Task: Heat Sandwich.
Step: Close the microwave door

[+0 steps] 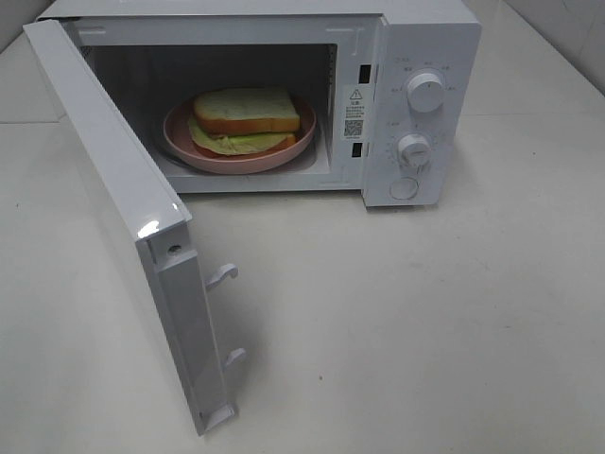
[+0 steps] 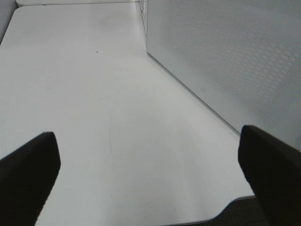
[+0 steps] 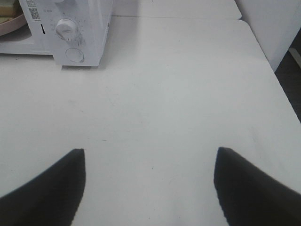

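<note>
Inside the microwave (image 1: 430, 38), the sandwich (image 1: 248, 112) is lying on its plate (image 1: 180, 142). The left gripper (image 2: 146, 134) and right gripper (image 3: 150, 151) are hanging wide, empty. Shoving the open door (image 1: 113, 180) hard could be sliding the microwave.

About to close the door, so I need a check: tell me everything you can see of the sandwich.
The sandwich is a small stack: a pale bread slice with a tan crust on top and a green lettuce-like layer poking out beneath it toward the front. It lies flat, looks intact, and rests on a round pink plate inside the open microwave, within the plate's rim. Nothing else touches it.
</note>
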`<state>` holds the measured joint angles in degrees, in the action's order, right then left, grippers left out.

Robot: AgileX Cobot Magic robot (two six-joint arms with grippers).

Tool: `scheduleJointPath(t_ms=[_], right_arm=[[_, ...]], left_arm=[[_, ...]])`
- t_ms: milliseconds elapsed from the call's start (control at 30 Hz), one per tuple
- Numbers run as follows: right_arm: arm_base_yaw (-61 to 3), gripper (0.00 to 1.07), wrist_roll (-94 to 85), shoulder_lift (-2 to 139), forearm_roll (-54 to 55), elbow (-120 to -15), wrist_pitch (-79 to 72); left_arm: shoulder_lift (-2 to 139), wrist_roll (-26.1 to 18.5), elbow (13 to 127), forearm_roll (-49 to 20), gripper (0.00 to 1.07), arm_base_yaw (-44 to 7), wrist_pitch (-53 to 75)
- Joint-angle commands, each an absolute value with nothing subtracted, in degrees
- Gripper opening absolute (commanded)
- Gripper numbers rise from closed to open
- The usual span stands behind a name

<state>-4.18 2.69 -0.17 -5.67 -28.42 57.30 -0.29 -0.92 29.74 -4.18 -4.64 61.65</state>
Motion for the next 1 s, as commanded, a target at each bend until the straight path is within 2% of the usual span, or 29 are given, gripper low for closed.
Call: scheduleJointPath(t_ms=[33, 1000], right_arm=[[-3.8, 0.74, 2.1, -1.9, -5.5, -28.4, 57.0], [-3.8, 0.74, 2.1, -1.9, -5.5, -28.4, 57.0]], left_arm=[[-1.2, -0.7, 29.6, -4.3, 0.98, -5.0, 61.4], [-1.2, -0.7, 29.6, -4.3, 0.98, -5.0, 61.4]])
